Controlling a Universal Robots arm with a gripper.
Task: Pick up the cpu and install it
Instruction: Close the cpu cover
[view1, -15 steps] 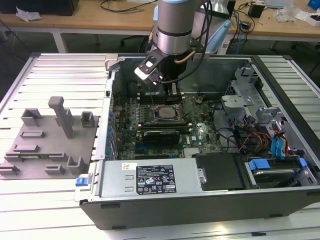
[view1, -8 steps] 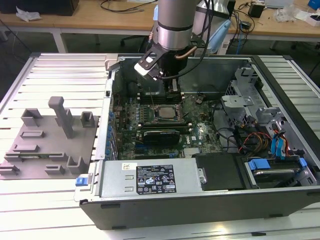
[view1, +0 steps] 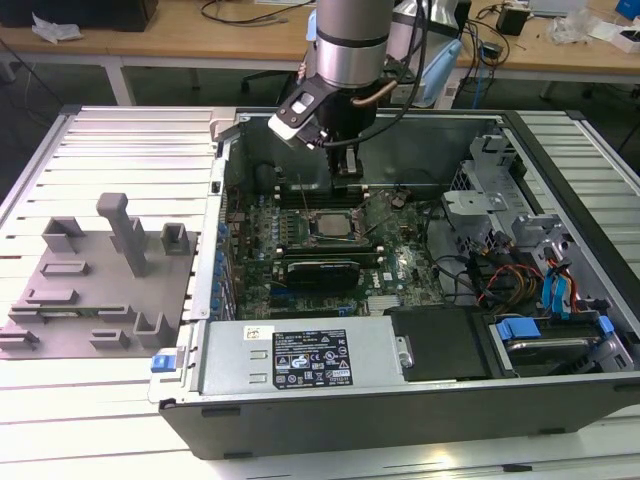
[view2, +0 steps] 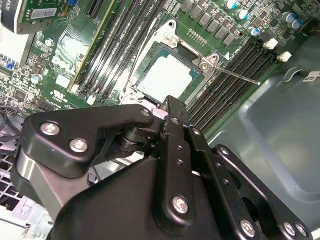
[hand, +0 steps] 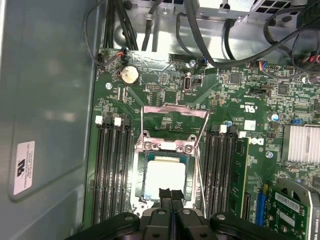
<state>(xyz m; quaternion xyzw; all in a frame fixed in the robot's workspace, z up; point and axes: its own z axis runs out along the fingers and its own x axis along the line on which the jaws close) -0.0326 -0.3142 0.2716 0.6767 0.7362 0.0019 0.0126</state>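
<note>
The cpu (hand: 165, 175), a pale silvery square chip, lies flat inside the dark socket on the green motherboard (hand: 230, 100). It also shows as the pale cpu (view2: 165, 75) between the memory slots and as the small cpu (view1: 328, 225) mid-board in the exterior view. My gripper (hand: 170, 194) hangs just above the chip's edge, its two black fingertips pressed together and holding nothing. From outside, my gripper (view1: 345, 172) is a short way above and behind the socket. The socket's metal retaining frame (hand: 175, 111) stands open beyond the chip.
The open computer case (view1: 215, 200) lies on a slatted table. A power supply (view1: 300, 355) lines the near side, drive bays and cables (view1: 520, 270) sit at the exterior view's right, and a grey fixture (view1: 100, 280) is at its left. Memory slots (hand: 112, 170) flank the socket.
</note>
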